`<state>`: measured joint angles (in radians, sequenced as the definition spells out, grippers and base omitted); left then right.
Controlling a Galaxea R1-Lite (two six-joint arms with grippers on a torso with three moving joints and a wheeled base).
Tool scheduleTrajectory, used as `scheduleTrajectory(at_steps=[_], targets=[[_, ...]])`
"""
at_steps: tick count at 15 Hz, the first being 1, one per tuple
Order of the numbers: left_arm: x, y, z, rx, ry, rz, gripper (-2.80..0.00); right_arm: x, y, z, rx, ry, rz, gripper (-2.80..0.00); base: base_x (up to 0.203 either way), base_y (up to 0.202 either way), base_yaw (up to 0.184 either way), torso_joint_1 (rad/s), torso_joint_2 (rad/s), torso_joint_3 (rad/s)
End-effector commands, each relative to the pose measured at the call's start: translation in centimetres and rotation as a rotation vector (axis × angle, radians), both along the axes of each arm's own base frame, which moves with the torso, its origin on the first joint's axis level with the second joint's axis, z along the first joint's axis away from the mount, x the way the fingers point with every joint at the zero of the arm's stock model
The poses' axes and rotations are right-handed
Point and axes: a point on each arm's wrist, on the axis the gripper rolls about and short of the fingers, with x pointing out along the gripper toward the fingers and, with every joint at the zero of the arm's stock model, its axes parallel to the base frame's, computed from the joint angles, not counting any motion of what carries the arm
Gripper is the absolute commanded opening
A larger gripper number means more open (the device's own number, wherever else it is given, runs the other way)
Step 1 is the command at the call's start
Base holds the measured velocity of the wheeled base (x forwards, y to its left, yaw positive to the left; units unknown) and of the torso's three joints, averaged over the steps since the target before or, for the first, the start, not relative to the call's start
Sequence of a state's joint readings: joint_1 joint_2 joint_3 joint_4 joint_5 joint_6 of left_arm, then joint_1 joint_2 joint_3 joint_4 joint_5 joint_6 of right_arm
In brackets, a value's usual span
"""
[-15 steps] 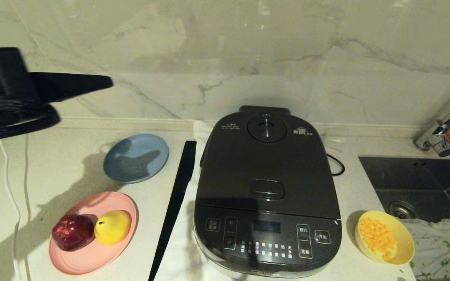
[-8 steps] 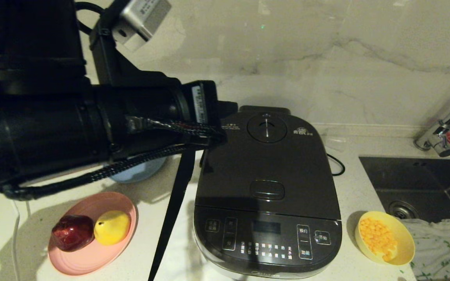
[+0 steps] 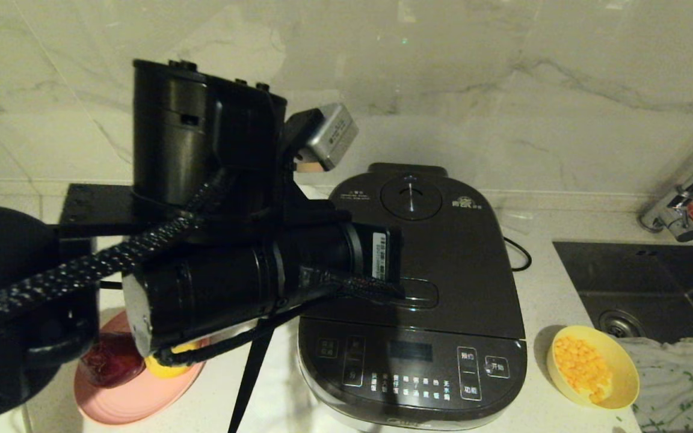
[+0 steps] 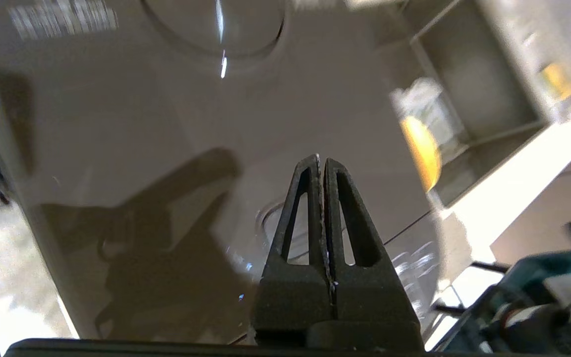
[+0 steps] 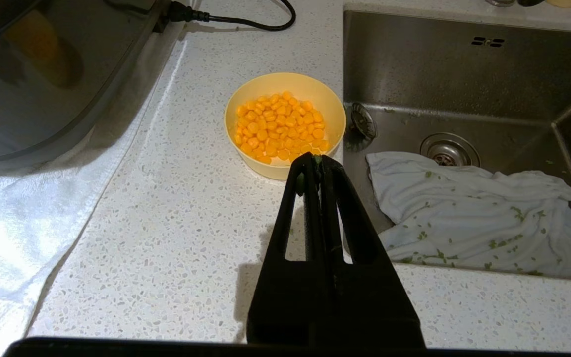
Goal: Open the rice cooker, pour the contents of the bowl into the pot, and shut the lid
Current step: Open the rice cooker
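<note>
Marble counter, pink plate (image 3: 136,403) half hidden behind left gripper (image 4: 321,163), fingers together, over closed lid (image 3: 443,252).

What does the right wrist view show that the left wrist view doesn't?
Only the right wrist view: the right gripper, shut and empty, the kernels lying in the bowl, and a white cloth in the sink.
Only the left wrist view: the left gripper, shut, over the closed lid.
Both: the bowl and sink, blurred in the left one.

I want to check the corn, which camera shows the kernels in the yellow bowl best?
The right wrist view: the kernels fill the bowl close up, with only the fingertips over its near edge. The head view shows them small at the counter's edge; the left wrist view gives only a yellow blur.
</note>
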<state>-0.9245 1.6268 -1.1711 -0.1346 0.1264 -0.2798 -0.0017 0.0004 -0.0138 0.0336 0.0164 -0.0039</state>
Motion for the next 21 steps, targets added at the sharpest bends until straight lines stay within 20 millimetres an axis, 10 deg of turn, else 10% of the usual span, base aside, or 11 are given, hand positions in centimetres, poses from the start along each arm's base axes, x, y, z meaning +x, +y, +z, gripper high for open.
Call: scheduleTrajectory(at_steps=[1,21], targets=[[0.4,-0.6,-1.8,0.034,0.025,0.005,-2.8,0.0,0.0,0.0,-0.001,0.0,0.001,-2.8,0.0,0.0,0.0,0.0,0.0,0.0],[0.8,-1.0,-4.6,0.077,0.055,0.014,-2.8,0.0,0.0,0.0,-0.001,0.0,0.001,-2.8,0.0,0.0,0.0,0.0,0.0,0.0]])
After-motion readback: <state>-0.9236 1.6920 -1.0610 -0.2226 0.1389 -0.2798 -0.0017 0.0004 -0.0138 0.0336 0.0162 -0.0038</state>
